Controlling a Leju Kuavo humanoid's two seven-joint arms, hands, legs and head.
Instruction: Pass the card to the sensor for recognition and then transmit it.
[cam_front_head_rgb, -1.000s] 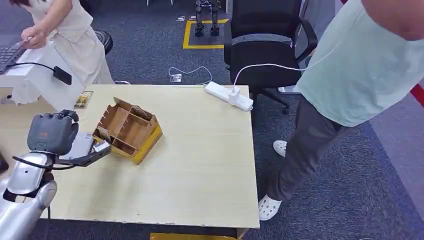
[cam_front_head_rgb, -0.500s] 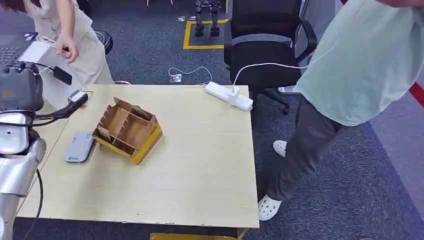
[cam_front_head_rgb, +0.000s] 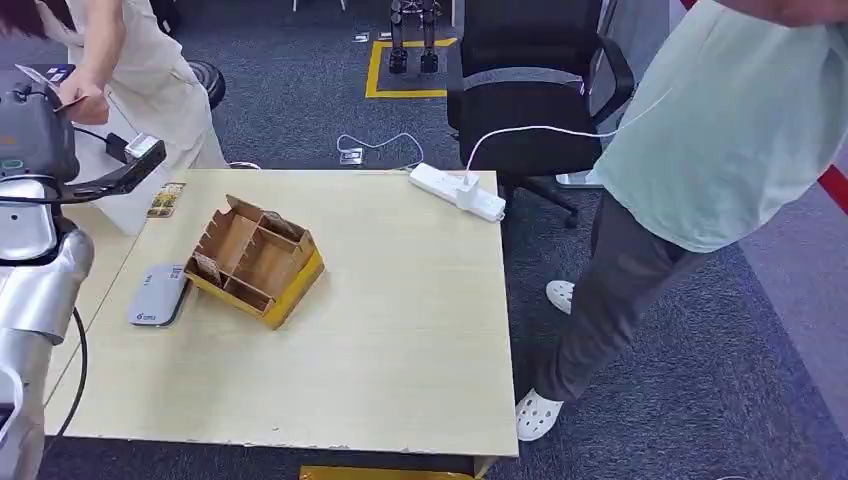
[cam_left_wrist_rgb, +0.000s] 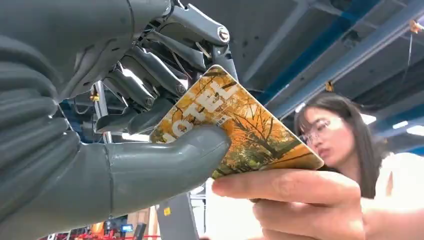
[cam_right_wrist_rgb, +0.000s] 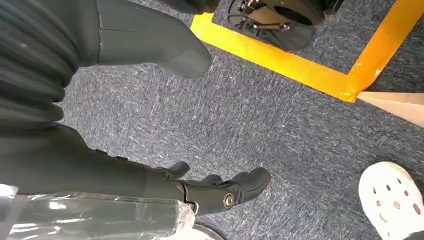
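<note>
The card (cam_left_wrist_rgb: 250, 135), printed with autumn trees and the word HOTEL, is pinched between the thumb and fingers of my left hand (cam_left_wrist_rgb: 125, 165). A person's hand (cam_left_wrist_rgb: 295, 200) grips the card's other end. In the head view my left hand (cam_front_head_rgb: 40, 135) is raised at the far left, beyond the table's corner, and the person's hand (cam_front_head_rgb: 85, 100) meets it. The grey sensor (cam_front_head_rgb: 158, 295) lies flat near the table's left edge, well below the hand. My right hand (cam_right_wrist_rgb: 100, 170) hangs over the carpet, holding nothing, its fingers apart from the thumb.
A brown cardboard card holder (cam_front_head_rgb: 258, 260) stands beside the sensor, and another card (cam_front_head_rgb: 166, 199) lies at the table's far left corner. A white power strip (cam_front_head_rgb: 458, 192) lies at the far edge. A second person (cam_front_head_rgb: 720, 130) stands right of the table, by a black chair (cam_front_head_rgb: 535, 90).
My left hand rose from just above the sensor, up and to the left, away from the table. The person at the far left reached out and took hold of the card.
</note>
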